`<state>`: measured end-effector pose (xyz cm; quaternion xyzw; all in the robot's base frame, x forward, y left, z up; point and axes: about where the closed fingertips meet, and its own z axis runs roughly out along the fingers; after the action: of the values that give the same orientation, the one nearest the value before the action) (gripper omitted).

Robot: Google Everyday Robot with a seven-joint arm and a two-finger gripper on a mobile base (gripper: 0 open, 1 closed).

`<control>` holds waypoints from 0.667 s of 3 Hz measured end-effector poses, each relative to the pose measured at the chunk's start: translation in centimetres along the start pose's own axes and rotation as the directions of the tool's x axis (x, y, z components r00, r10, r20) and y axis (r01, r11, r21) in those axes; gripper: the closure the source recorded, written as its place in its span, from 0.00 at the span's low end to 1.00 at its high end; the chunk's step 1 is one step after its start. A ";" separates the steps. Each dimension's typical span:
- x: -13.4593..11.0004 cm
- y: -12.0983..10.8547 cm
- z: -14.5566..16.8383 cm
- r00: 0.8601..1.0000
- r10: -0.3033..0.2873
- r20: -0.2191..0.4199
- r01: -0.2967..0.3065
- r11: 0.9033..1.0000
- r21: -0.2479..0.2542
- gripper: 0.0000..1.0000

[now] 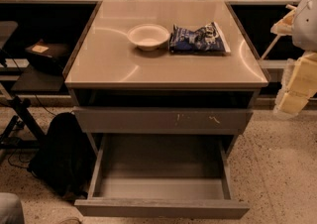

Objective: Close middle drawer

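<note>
The middle drawer (161,208) is pulled far out at the bottom of the grey cabinet, low in the camera view. Its plain grey front faces me and its box-shaped tray (161,188) lies open and empty. Above it sits the grey drawer front with pale scratch marks (163,120), which is pushed in. My gripper (296,89) hangs at the right edge of the view, pale and blocky. It is to the right of the cabinet and touches nothing.
A white bowl (148,36) and a blue snack bag (198,38) lie on the cabinet's top (109,64). A black bag (62,153) stands on the speckled floor left of the cabinet. A dark stand (20,114) is further left.
</note>
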<state>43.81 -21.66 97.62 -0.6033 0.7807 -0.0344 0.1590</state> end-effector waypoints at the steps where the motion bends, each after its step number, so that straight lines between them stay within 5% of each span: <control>1: 0.0 0.1 -0.1 1.000 -0.001 0.005 0.001 1.000 0.009 0.00; 2: 0.8 2.2 1.5 0.999 -0.006 0.052 0.006 1.000 0.002 0.00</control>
<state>42.05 -21.66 95.50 -0.6061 0.7746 -0.0197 0.1797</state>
